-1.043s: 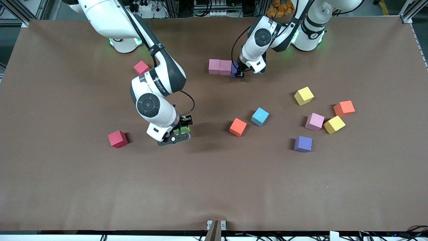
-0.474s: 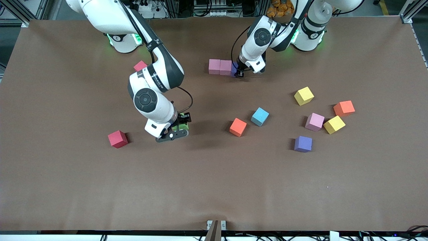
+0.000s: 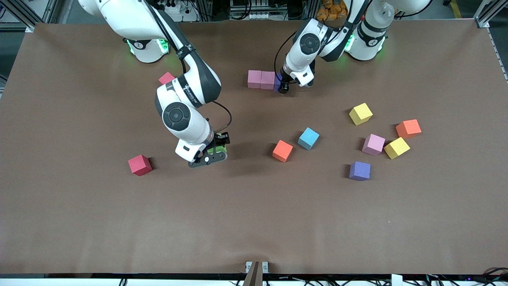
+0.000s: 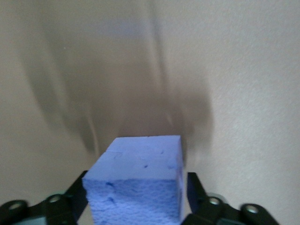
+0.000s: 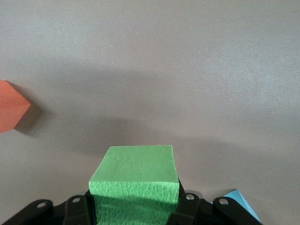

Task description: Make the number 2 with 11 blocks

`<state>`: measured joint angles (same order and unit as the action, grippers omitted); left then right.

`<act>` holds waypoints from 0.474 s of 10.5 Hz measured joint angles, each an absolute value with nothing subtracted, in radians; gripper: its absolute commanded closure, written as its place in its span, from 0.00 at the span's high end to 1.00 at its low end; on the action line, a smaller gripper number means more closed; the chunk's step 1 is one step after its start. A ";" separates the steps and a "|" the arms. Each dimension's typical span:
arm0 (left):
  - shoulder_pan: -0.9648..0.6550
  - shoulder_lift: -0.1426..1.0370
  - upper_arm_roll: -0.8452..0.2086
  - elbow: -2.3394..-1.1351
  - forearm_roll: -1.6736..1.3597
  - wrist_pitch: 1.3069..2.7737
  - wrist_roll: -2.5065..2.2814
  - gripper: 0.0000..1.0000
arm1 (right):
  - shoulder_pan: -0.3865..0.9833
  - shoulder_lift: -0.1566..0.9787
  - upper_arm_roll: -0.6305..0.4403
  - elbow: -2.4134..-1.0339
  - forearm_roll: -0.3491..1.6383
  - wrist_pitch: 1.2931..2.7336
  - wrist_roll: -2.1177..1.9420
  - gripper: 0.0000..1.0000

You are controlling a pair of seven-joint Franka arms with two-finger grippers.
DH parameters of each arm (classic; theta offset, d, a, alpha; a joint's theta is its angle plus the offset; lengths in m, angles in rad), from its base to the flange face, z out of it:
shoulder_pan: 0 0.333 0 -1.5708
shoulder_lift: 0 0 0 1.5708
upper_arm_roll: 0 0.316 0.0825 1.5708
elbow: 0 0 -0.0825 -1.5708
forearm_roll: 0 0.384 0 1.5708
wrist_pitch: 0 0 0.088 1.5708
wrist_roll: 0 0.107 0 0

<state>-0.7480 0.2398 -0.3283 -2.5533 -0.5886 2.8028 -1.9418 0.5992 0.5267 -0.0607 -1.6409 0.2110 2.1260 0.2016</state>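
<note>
brown table (image 3: 254, 222) — blocks scattered

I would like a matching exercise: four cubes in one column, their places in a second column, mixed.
Cubes:
1. green cube
2. blue-violet cube
3. light blue cube
4. pink cube

Places:
A. beside a yellow cube
B. between the right gripper's fingers
C. beside an orange cube
D. between the left gripper's fingers

Pairs: 1-B, 2-D, 3-C, 4-A
</note>
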 measured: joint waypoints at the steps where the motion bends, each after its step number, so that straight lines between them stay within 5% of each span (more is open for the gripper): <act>1: -0.748 0.240 -0.336 -2.553 -0.580 2.803 -1.957 1.00 | 0.599 0.527 -0.061 -1.641 0.211 2.126 0.202 0.00; 5: -0.748 0.244 -0.339 -2.552 -0.574 2.803 -1.965 1.00 | 0.599 0.527 -0.061 -1.641 0.211 2.127 0.202 0.00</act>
